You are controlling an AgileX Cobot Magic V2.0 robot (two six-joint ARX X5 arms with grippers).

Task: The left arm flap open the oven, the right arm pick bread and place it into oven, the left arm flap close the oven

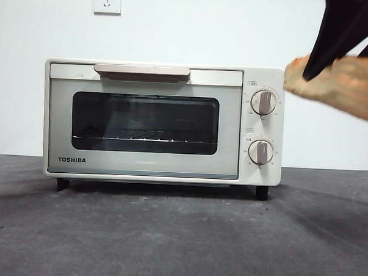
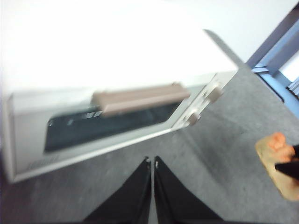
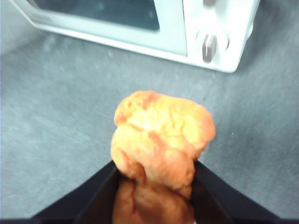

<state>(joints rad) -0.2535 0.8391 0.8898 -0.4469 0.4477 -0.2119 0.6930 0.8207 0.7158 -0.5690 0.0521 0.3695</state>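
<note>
Bread [image 3: 161, 140], a knobbly golden-orange loaf, is pinched between the right gripper's [image 3: 156, 179] black jaws, raised off the grey table [image 1: 180, 235] beside the knobs of the cream-white boxy toaster oven [image 1: 163, 122]; its door is closed; the left gripper's [image 2: 153, 164] jaws are pressed together before the oven's beige bar handle [image 2: 140, 99]; the loaf's far end is cut off in the front view.

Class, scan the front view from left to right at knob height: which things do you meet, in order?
Oven door window, then its two knobs, then the bread held in the right gripper.
</note>
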